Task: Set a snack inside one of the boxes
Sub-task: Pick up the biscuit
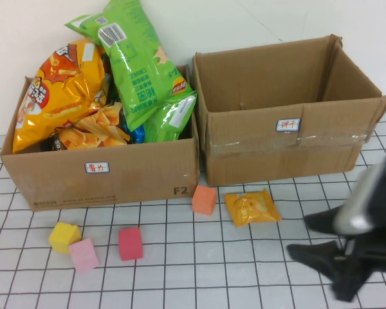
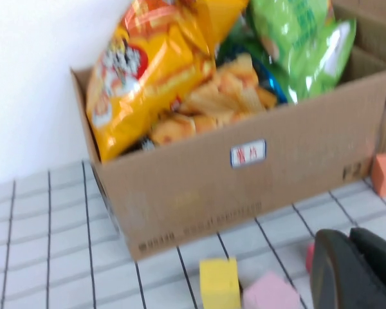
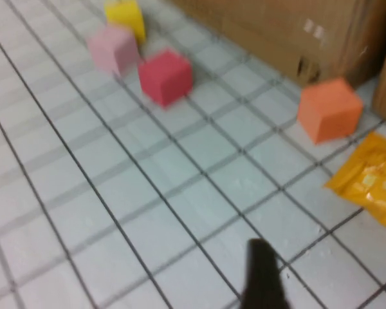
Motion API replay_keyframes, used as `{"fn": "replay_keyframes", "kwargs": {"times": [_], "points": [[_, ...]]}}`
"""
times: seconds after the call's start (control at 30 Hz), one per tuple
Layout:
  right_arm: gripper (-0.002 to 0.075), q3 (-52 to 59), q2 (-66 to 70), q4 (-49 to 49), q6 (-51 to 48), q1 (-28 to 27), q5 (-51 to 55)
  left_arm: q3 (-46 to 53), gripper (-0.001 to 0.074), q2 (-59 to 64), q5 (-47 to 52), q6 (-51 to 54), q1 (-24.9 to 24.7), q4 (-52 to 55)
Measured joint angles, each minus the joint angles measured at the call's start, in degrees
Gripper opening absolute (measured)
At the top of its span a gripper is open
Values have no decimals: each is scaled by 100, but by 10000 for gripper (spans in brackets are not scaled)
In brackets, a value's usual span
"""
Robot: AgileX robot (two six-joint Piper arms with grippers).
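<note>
A small yellow snack packet [image 1: 252, 208] lies flat on the gridded table in front of the empty right box [image 1: 264, 161]; the right wrist view has the packet [image 3: 373, 183] at its edge. The left box [image 1: 141, 177] is piled high with chip bags [image 1: 64, 96]. My right gripper [image 1: 313, 238] hovers low at the table's right, to the right of the packet and apart from it, open with nothing between its fingers; one dark finger [image 3: 262, 277] shows in its wrist view. My left gripper [image 2: 350, 254] is shut and empty, raised well above the table's left front near the blocks.
Foam blocks lie on the table in front of the left box: orange [image 1: 204, 199] beside the packet, red [image 1: 130, 243], pink [image 1: 83, 255] and yellow [image 1: 64, 237]. A white wall stands behind both boxes.
</note>
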Motion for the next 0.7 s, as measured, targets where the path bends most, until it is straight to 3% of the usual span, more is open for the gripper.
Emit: {"fn": "replay_keyframes", "kwargs": {"times": [0.07,0.2,0.27,0.47,0.7], "points": [[365,-77,179,54,-82,419,-643,54,-1,-4,159,6,0,12],[115,-104,352,94,-598,1092,-1944,247,0,-4,381,25,0,48],[53,-120,393,220,-843,1234,-2236,352,0,-4,381,28,0,71],[7,-383,749,511,-1797,1266,-2016,457,0,-4,217,28,0,92],[3,-1126,1547,522,-1553,1266,-1856,457,0,-4,201,28,0,92]]}}
